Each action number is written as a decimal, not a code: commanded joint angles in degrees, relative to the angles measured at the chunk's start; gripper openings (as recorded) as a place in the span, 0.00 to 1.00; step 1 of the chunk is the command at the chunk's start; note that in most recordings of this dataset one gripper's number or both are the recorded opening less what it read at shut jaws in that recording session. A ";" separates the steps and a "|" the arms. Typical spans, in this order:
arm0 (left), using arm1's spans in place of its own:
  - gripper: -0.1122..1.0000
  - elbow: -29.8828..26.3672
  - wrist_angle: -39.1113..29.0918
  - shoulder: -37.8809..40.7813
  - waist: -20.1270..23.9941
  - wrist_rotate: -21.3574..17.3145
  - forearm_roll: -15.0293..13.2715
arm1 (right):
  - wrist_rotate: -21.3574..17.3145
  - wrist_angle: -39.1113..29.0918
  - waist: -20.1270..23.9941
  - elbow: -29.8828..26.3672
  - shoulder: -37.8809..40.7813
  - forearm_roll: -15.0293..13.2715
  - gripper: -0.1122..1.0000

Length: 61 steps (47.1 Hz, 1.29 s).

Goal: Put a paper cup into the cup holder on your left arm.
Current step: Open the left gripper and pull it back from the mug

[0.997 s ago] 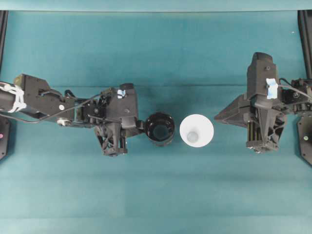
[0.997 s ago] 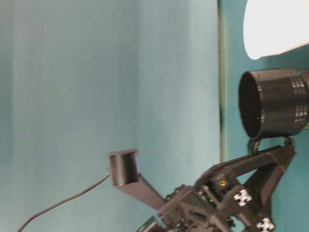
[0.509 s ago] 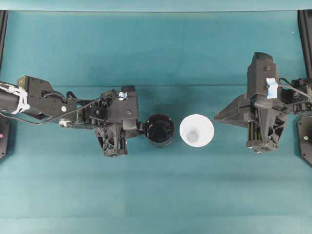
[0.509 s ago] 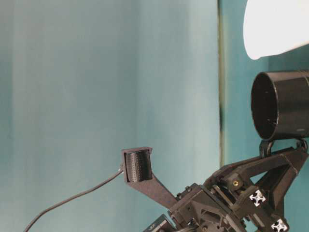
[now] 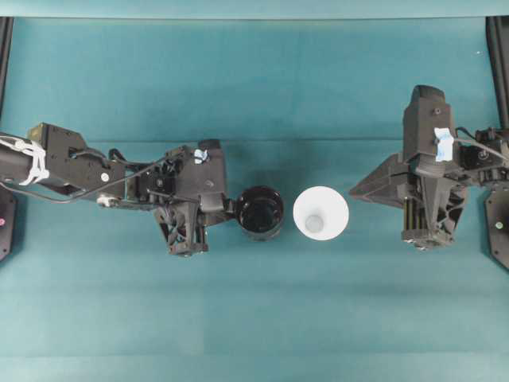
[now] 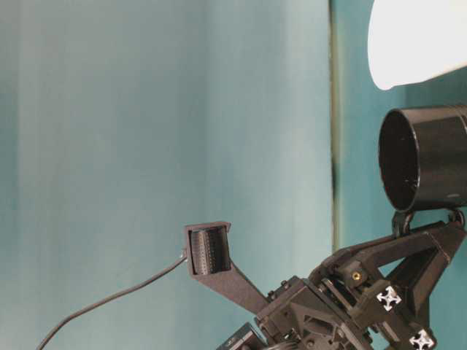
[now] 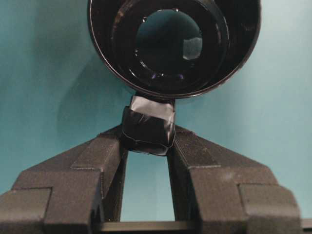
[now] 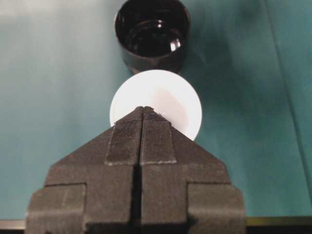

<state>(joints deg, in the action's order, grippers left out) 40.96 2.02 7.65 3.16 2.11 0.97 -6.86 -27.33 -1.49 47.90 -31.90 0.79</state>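
Observation:
The black glossy cup holder (image 5: 261,212) hangs upright at the tip of my left arm, mouth up and empty (image 7: 173,44). My left gripper (image 7: 147,134) is shut on its taped knob handle (image 7: 148,122). The white paper cup (image 5: 320,213) stands upright on the cloth just right of the holder, a small gap between them. In the right wrist view the cup (image 8: 161,92) lies right beyond my right gripper (image 8: 143,108), whose jaws are pressed together with nothing in them, and the holder (image 8: 152,34) is behind it. In the overhead view the right gripper (image 5: 354,191) points left, a short way from the cup.
Teal cloth (image 5: 254,318) covers the whole table. Black frame posts stand at the far left (image 5: 5,48) and far right (image 5: 499,48) edges. A cable (image 6: 109,299) trails from the left arm in the table-level view.
A second ago the left arm shifted slightly, carrying the holder with it; over the last half second it holds still. The paper cup and right arm have not moved.

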 commanded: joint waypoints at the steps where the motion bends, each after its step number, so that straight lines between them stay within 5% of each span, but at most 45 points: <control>1: 0.36 -0.35 0.18 0.35 0.26 0.00 0.09 | -0.44 0.18 0.09 -1.41 -0.44 -0.09 0.04; 16: 0.39 -0.62 0.09 0.44 0.26 -0.09 0.09 | -0.44 0.18 0.09 -1.32 -0.44 -0.09 0.04; 27: 0.93 -0.35 0.18 0.35 0.26 -0.62 0.09 | -0.44 0.18 0.09 -1.23 -0.44 -0.09 0.04; 61: 0.89 -0.53 0.00 -1.23 0.44 -0.88 0.09 | -0.53 -1.67 -0.53 -1.14 -0.09 -0.09 0.05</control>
<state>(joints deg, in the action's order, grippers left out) 40.87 1.85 7.47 3.69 1.32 1.05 -6.86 -29.18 -1.85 47.90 -31.90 0.70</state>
